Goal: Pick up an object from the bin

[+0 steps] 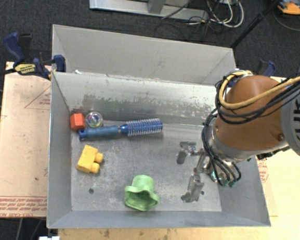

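The claw point(188, 172), fingers apart, hangs over the grey bin point(136, 160) floor right of a green cup point(141, 193).

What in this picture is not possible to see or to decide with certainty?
- Camera view: the right part of the bin is hidden under the arm's orange cover.
- Whether the gripper touches the floor: a view from above does not show height.
- The shiny round thing beside the orange block: too small to identify.
- The dark speck on the floor: too small.
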Controlling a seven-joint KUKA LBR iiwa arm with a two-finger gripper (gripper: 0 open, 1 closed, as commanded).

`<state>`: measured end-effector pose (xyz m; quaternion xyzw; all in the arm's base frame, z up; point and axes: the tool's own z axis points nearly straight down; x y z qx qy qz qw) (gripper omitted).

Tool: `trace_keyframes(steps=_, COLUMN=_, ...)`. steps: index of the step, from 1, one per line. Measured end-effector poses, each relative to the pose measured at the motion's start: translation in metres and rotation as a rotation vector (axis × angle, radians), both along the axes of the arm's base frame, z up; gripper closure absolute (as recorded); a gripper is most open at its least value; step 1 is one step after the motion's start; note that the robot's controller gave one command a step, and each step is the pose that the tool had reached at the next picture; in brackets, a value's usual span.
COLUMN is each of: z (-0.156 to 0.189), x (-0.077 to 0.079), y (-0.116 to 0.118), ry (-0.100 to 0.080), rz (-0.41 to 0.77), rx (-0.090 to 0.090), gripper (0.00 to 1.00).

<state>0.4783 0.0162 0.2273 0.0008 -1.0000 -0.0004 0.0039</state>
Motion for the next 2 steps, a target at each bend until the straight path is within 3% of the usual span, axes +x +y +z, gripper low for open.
trace_keyframes(steps=1, z=-0.15, x=0.021, y=0.034, ry=-0.001, rz=-0.02, rx=0.001, gripper=0.0)
trace_keyframes(steps=2, z=-0.064, x=0.06, y=-0.061, ry=-0.019, rz=0.022, rx=-0.005, gripper=0.0)
